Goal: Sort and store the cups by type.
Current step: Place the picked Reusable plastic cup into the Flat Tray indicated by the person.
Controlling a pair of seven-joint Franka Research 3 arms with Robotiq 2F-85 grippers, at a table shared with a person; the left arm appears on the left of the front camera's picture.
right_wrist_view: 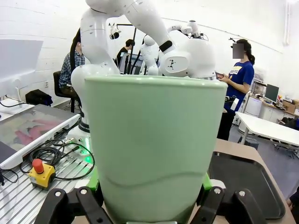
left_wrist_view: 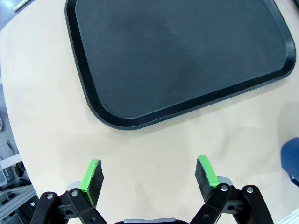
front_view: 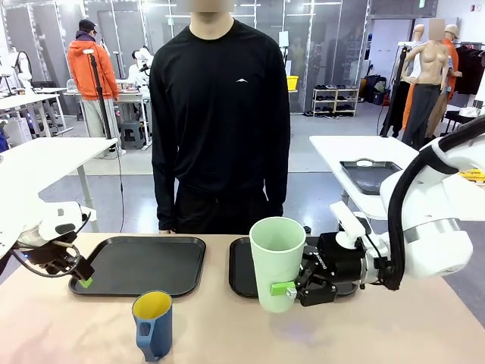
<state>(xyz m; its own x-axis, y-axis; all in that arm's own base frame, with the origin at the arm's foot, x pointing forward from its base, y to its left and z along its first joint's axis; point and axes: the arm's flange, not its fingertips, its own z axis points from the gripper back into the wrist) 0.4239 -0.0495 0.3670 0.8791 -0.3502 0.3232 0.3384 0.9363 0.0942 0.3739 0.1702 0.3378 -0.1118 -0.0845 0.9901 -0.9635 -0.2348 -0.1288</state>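
Between the jaws of our right gripper (front_view: 286, 288), clamped low on its wall, the mint tumbler (front_view: 277, 254) rises top-heavy and could tip, we judge, while the blue mug (front_view: 153, 324) stands near our left gripper (left_wrist_view: 152, 175), its jaws spread wide.

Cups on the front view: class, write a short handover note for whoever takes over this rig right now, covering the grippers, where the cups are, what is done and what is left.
Left gripper: open, holding nothing, over the table by the near corner of the left tray.
Right gripper: shut on the green cup, which is upright in front of the right tray. It is lifted.
Blue mug: upright on the table, in front of the left tray, untouched.
Done: green cup gripped. Neither cup is on a tray.
Left: place both cups, probably one type per tray.
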